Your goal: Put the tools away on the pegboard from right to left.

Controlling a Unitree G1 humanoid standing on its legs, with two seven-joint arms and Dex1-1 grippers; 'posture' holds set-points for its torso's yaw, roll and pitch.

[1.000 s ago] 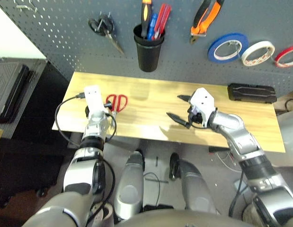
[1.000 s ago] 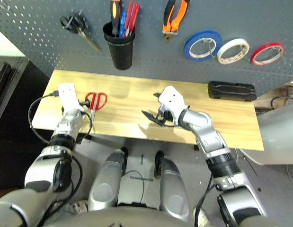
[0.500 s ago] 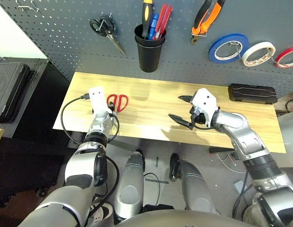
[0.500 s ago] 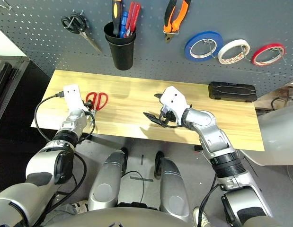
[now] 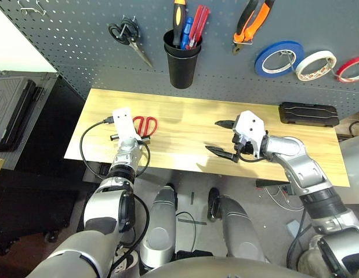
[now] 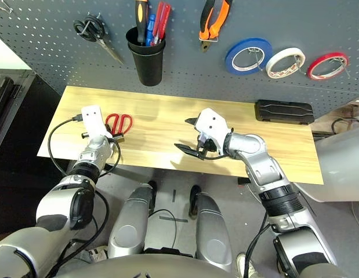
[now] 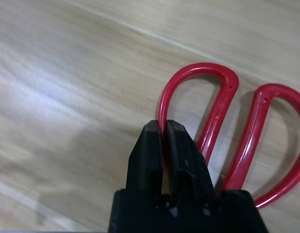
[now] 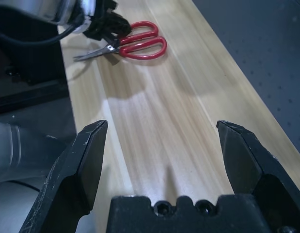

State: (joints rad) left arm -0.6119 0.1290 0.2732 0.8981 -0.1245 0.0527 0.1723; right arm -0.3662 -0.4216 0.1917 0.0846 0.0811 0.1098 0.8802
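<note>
the left wrist view shows the left end effector [image 7: 163, 125] pinching one handle loop of the red-handled scissors [image 7: 220, 114]; the head view hides this contact behind the arm. the right wrist view shows the scissors' blades, and the right end effector [image 8: 162, 126] spread, with nothing between its fingers.

the scissors lie on the left part of the counter [image 5: 179, 139]. bare counter extends between the two end effectors; the right one is raised well above the counter. a black case [image 5: 308, 114] sits by the rear edge.

on the pegboard [image 5: 98, 52], the black cup [image 5: 182, 69] contains the screwdriver [image 5: 178, 20], a blue-handled tool [image 5: 187, 30] and red-handled tools [image 5: 199, 24]. the pliers [image 5: 252, 23] and cream-white tape roll [image 5: 316, 65] hang to its right.
</note>
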